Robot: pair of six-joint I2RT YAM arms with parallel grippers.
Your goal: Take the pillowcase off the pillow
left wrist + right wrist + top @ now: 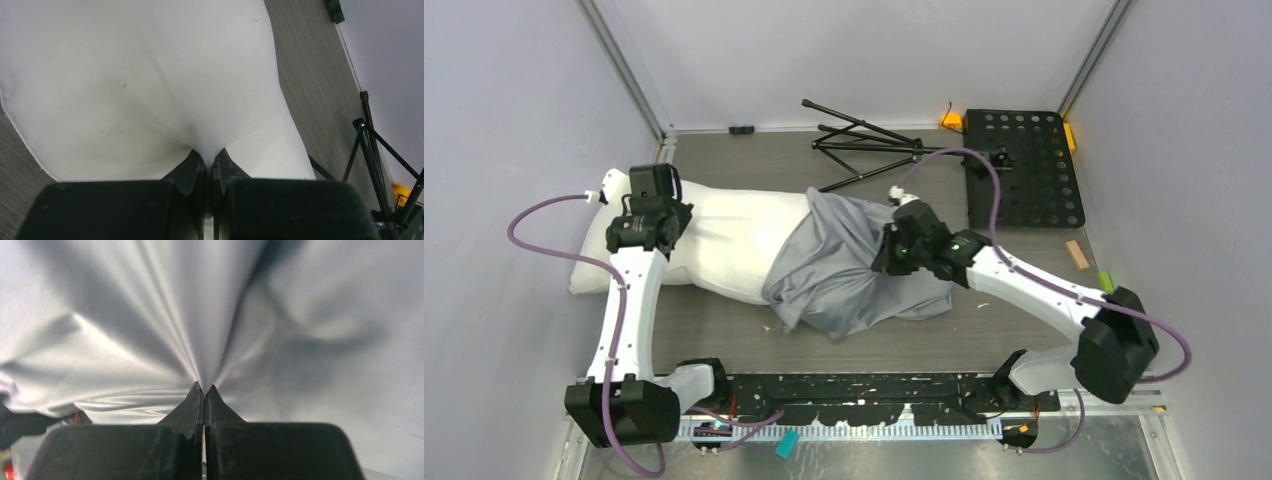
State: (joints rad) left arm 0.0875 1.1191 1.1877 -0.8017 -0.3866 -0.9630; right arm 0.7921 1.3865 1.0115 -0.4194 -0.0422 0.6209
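From above, the pillow [734, 235] lies lengthwise across the tabletop [724, 335]. Its left half is bare and white. Its right half is inside the grey pillowcase [839, 270], which is bunched into deep folds, with slack spilling toward the near edge. The left claw [652, 215] sits on the bare left end, and the right claw [892, 248] is on the bunched cloth. A folded tripod [864, 140] lies just behind the pillow.

In the left wrist view, that claw is pinched nearly closed on a small ridge of white pillow cover, with creases fanning out from the tips. It seems to be acting as the anchor, so it should hold firm at its present raised height so the pillow cannot slide.

In the right wrist view, the claw is clamped tight on a pleat of grey cloth, and taut lines run away from the tips. It is probably holding the case alone, though I cannot tell whether any pillow is caught underneath.

The job looks roughly half done. The pull should run straight rightward along the pillow's length, steadily and close to the tabletop. It should stay clear of the tripod, and if the bunched folds bind, the claw should take a fresh hold.
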